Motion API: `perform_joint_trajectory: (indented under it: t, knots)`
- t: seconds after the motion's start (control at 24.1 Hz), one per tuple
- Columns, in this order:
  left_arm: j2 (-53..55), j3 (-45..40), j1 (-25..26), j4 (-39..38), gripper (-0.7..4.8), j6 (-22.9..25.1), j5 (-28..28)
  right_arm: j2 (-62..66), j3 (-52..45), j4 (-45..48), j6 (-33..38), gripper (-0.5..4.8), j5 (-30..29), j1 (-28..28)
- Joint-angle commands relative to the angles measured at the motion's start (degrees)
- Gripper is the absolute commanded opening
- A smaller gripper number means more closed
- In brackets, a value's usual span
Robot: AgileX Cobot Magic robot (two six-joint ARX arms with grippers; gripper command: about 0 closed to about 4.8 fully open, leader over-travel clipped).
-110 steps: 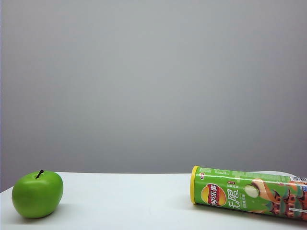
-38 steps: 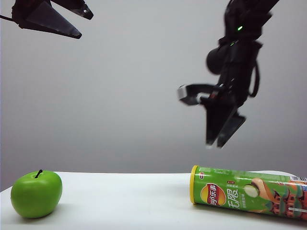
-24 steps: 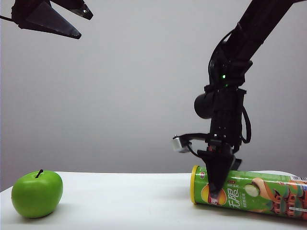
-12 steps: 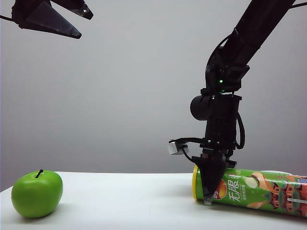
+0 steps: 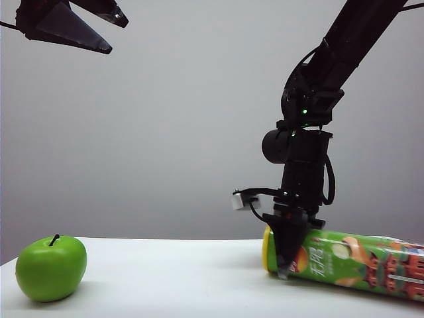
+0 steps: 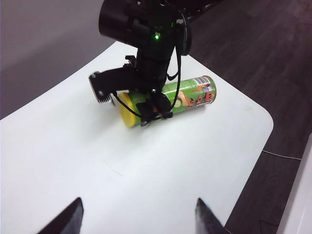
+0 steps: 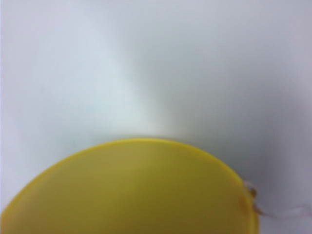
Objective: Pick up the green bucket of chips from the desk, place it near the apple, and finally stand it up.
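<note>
Right arm angled down steeply from the upper right of the exterior view, wrist bent so the right gripper (image 5: 286,262) points almost straight down at the surface (image 5: 172,278). Tips planted at the lidded end of the green bucket of chips (image 5: 351,260), one finger (image 5: 287,246) crossing the front of the can just behind the yellow lid (image 6: 126,110). Seen from the left wrist view, right gripper (image 6: 152,108) straddling the can near that lid, jaws parted about the can's width; firm clamp or mere contact cannot be told. Can lying on its side at the right of the surface, lid end toward the middle. Right wrist view filled by the yellow lid (image 7: 131,190), blurred, against white surface.

Left arm held high at the upper left, left gripper (image 5: 99,26) well above the surface, jaws spread wide and holding nothing; finger tips (image 6: 66,222) at the edge of its own camera view.

Apple (image 5: 51,268) at the far left of the surface, well apart from the can.
</note>
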Motion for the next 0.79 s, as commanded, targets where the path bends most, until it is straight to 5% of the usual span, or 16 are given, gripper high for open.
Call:
perform_joint_trajectory:
  t: [0.04,0.42,0.54,0.79]
  knots:
    - [-0.11,0.24,0.02,1.31,2.91,0.20,-0.20,-0.26,3.82,3.13,3.96,2.12,-7.56,-0.26]
    - [-0.28,0.26,0.04,2.71,2.92,-0.22,-5.88,-0.44,19.67,0.46,12.46,2.31,-26.29,-0.42]
    - [-1.75,0.24,1.05,4.31,3.77,-1.27,-11.39,-1.07,26.18,1.95,15.98,2.30,-38.60,-0.39]
    - [-4.83,0.24,5.64,7.34,3.77,-3.56,-11.13,-2.01,28.35,7.41,15.69,2.20,-50.64,0.76]
